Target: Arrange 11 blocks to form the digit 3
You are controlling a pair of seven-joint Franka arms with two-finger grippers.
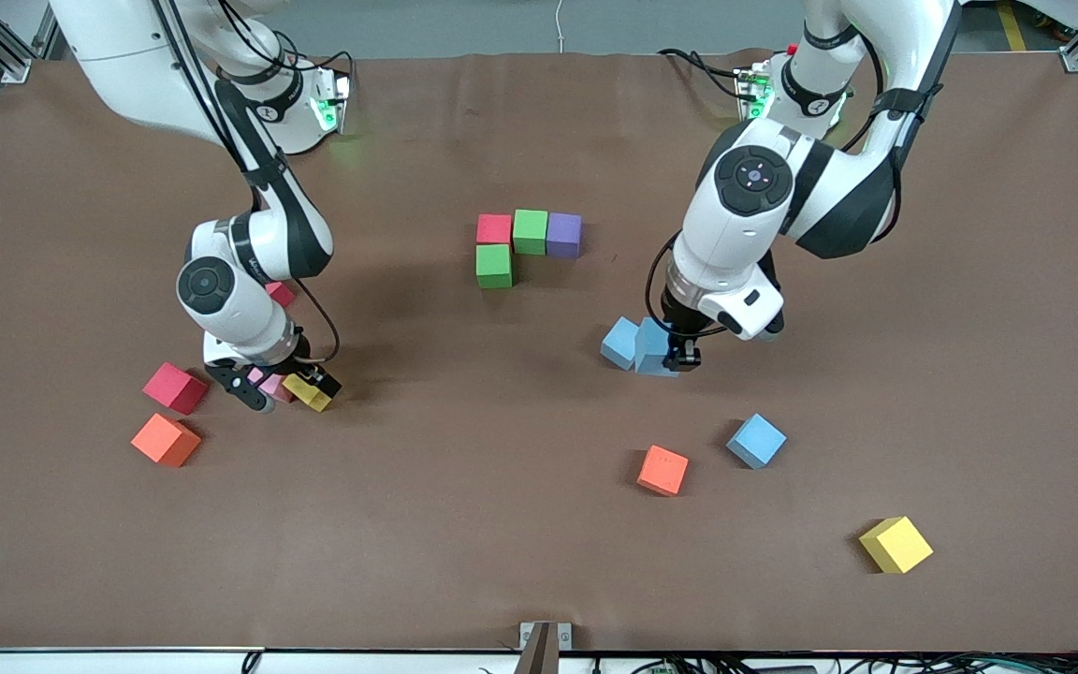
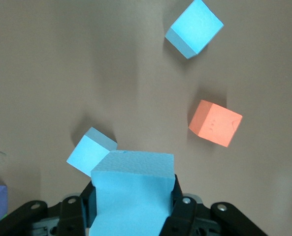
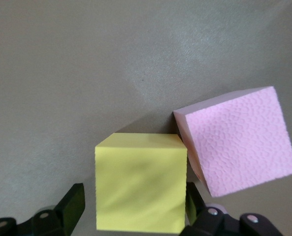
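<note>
Front view, clock read with 12 toward the arm bases.

- Built group mid-table: red block [image 1: 494, 228], green block [image 1: 531, 230] and purple block [image 1: 563, 234] touch in a row whose long axis runs 9 to 3. Second green block [image 1: 494, 265] sits against the red one at its 6, making an L. All four are square to the table edges.
- Left gripper [image 1: 684, 357] is at about 4 o'clock from the group, clenched on the held light blue block [image 1: 653, 347]. That block is off the brown table cover [image 1: 464, 524]. Neighbour light blue block [image 1: 619, 342] appears just beside it at its 9.
- Right gripper [image 3: 135, 199] is at about 8 o'clock from the group, low on the cover, fingers straddling the near yellow block [image 1: 308, 393].
- Loose blocks, all turned corner-on: lone light blue block [image 1: 756, 440], orange block [image 1: 662, 470], far yellow block [image 1: 895, 544] at 5; crimson block [image 1: 175, 388] and second orange block [image 1: 166, 439] at 8.

Wrist views add:
- Left wrist: both pads flat on opposite faces of the held block, plus a sliver of the purple block at the frame edge.
- Right wrist: the pincer is not clamped, with a clear gap between one finger [image 3: 74, 199] and the yellow face. The pink block [image 3: 237, 140], mostly hidden by the gripper in the front view, lies skewed with its edge touching the yellow one.
</note>
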